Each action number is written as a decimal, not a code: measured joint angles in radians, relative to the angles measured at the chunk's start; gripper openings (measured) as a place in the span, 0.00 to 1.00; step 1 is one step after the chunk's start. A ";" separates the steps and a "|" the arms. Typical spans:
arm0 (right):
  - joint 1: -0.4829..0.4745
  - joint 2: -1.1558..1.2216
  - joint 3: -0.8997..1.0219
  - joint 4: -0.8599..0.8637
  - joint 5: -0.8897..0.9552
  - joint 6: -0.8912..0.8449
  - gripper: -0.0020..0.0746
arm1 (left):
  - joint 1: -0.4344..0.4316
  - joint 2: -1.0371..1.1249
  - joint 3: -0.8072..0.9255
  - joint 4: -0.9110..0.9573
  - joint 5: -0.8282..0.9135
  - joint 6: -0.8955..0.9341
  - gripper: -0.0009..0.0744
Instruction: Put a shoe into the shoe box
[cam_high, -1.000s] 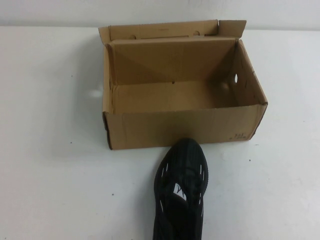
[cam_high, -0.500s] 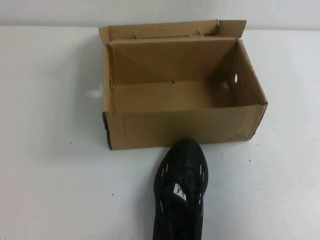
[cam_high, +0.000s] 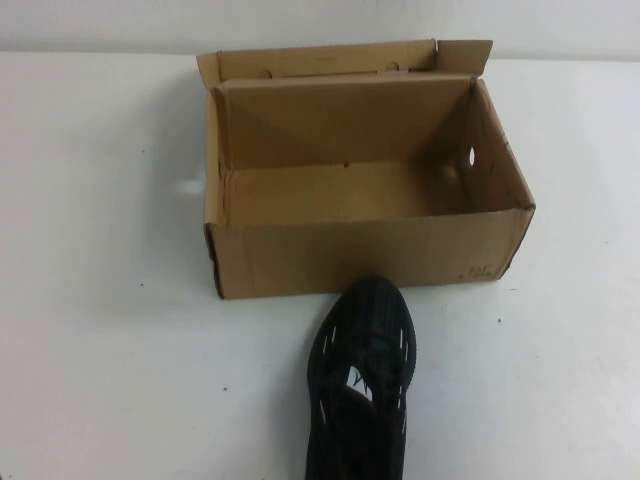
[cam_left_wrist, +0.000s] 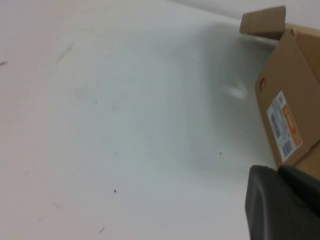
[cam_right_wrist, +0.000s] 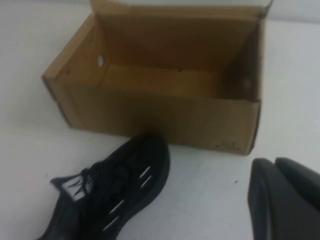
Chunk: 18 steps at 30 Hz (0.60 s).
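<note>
The black shoe (cam_high: 362, 385) lies on the white table just in front of the open brown shoe box (cam_high: 360, 255), its toe almost touching the box's front wall and its heel cut off by the near edge of the high view. The box is empty and its flap lid stands up at the back. The right wrist view shows the shoe (cam_right_wrist: 110, 195) and the box (cam_right_wrist: 160, 115). My right gripper (cam_right_wrist: 274, 162) is shut and empty, to the right of the shoe. My left gripper (cam_left_wrist: 276, 171) is shut and empty, beside the box's labelled left end (cam_left_wrist: 290, 100). Neither arm shows in the high view.
The white table (cam_high: 100, 300) stretches to the left and right of the box. A white wall runs along the far edge behind the box.
</note>
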 joint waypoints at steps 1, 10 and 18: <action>0.013 0.035 -0.020 0.014 0.021 -0.017 0.01 | 0.000 0.000 0.000 -0.001 0.018 0.005 0.01; 0.211 0.380 -0.175 0.119 0.162 -0.244 0.01 | 0.000 0.000 0.000 -0.004 0.093 0.014 0.01; 0.447 0.598 -0.223 -0.024 0.134 -0.260 0.06 | 0.000 0.000 0.000 -0.005 0.113 0.017 0.01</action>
